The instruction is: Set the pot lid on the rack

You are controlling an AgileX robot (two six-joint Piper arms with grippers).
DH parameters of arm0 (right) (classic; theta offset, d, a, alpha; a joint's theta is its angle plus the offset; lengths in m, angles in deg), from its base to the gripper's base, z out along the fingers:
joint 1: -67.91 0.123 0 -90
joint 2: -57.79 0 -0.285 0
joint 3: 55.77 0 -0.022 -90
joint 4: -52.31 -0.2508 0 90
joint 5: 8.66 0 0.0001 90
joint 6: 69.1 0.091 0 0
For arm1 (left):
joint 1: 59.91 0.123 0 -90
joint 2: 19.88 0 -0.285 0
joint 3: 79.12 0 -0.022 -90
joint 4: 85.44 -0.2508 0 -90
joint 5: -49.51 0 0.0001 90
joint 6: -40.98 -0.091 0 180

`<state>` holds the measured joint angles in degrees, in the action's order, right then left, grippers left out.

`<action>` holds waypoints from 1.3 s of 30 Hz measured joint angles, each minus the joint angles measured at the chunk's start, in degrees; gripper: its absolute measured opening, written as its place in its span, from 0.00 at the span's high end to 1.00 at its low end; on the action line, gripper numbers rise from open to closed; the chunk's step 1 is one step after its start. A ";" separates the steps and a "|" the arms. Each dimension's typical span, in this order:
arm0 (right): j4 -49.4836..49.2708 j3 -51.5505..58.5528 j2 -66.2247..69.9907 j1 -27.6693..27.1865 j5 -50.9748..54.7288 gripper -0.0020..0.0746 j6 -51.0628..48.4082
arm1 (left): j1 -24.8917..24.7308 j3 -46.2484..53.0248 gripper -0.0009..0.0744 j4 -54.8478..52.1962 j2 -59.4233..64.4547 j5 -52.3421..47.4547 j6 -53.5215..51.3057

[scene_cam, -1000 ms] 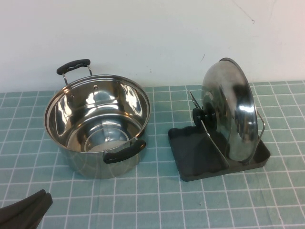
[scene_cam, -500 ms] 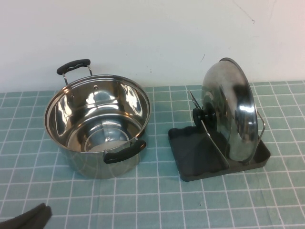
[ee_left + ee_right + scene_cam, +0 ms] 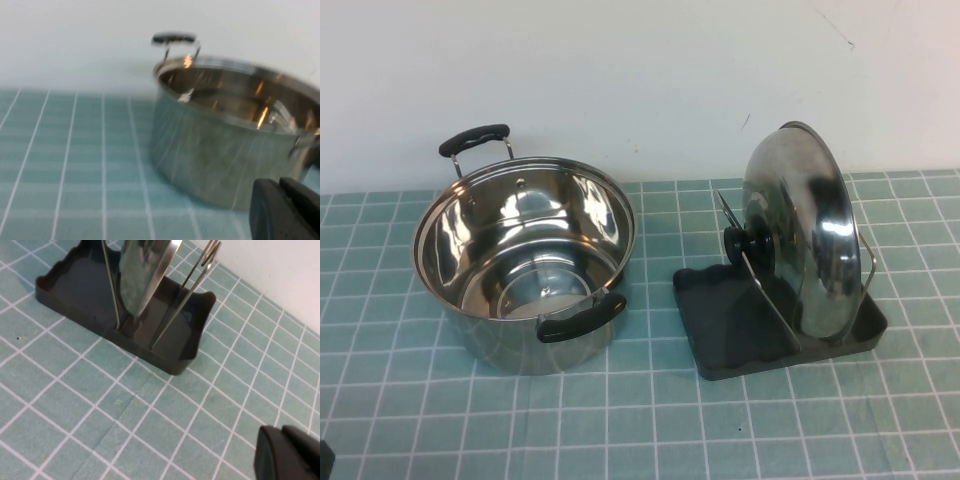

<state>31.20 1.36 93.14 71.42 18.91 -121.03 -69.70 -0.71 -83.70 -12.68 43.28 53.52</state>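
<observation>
High view: domed steel pot lid (image 3: 805, 230) upright in ribbed rack (image 3: 720, 320).

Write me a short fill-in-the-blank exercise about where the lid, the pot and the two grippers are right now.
1. The pot lid stands on its edge in the ____, held between wire loops.
2. The pot sits on the table with no ____ on it.
3. The lid's black knob faces toward the ____.
4. The left gripper is beside the pot and the right gripper is near the rack; neither one ____ anything.

Missing words: rack; lid; pot; holds
</observation>
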 joint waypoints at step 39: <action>-0.05 0.00 0.00 0.00 0.00 0.98 0.00 | 2.54 -0.11 0.99 0.66 -0.13 -11.31 -1.82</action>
<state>31.15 1.36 93.14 71.42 18.91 -121.03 -67.16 -0.82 -83.04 -12.81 31.96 51.70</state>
